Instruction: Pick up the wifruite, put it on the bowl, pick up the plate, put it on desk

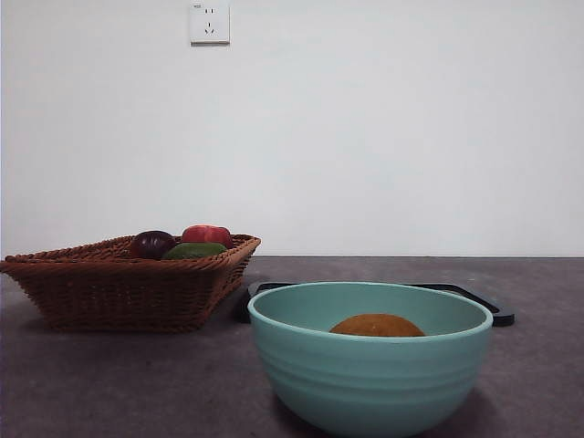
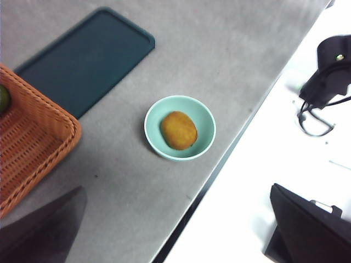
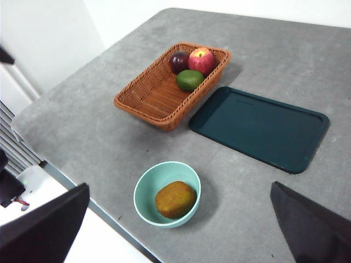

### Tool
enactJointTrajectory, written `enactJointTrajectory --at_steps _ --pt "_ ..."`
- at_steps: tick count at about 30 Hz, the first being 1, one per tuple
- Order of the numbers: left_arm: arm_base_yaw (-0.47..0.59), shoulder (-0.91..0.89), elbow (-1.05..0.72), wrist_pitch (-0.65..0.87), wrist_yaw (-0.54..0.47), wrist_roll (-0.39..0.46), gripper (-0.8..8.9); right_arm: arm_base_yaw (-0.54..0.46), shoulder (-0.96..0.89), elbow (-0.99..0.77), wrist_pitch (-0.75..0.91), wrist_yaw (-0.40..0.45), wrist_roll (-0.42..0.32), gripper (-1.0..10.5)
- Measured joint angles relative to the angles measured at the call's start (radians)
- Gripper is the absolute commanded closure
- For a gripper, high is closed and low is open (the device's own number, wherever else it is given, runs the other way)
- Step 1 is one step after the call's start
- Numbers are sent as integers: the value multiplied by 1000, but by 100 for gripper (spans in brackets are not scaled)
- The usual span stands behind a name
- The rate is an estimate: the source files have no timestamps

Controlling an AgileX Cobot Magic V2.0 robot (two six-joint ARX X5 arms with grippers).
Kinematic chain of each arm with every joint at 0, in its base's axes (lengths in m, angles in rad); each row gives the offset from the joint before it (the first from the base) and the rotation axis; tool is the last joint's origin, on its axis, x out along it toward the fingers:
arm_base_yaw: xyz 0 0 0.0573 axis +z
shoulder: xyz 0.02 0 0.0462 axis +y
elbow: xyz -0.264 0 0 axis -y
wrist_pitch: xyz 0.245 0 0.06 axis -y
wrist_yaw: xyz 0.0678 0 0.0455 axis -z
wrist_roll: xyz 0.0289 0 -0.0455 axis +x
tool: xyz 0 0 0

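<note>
At the left of the front view stands a brown wicker basket [image 1: 128, 283] holding a dark plum [image 1: 151, 244], a green fruit [image 1: 194, 250] and a red apple [image 1: 207, 234]. Behind the bowl and just beside the basket lies a flat dark tray [image 3: 259, 127]. To the right, near the desk's [image 1: 109, 383] front edge, sits the mint-green bowl [image 1: 370, 374], ridged outside. Inside it rests the fruit [image 1: 377, 326], oval, orange-brown and dull-skinned, filling much of the bottom. Both grippers hang high above the desk, jaws spread wide and holding nothing.
</note>
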Motion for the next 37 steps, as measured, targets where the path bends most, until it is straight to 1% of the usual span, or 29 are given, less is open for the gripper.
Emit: enactJointTrajectory --at_steps 3,6,10,14,21,26,31,37 --pt "0 -111 -71 43 0 -4 251 0 0 0 0 1 5 355" --pt "0 -220 -130 47 0 -14 251 0 0 0 -1 6 6 355" --pt "0 -332 -186 51 0 -17 251 0 0 0 -1 51 8 354" --pt "0 -384 -206 67 0 -19 251 0 0 0 -2 79 38 355" --pt "0 -410 -206 87 -1 -15 251 0 22 4 -8 75 105 355" --pt "0 -410 -205 87 -1 -15 251 0 126 5 -8 64 127 355" --pt "0 -410 -206 86 -1 -15 251 0 240 5 -7 48 130 355" --pt "0 -410 -205 86 -1 -15 251 11 469 5 -6 49 126 355"
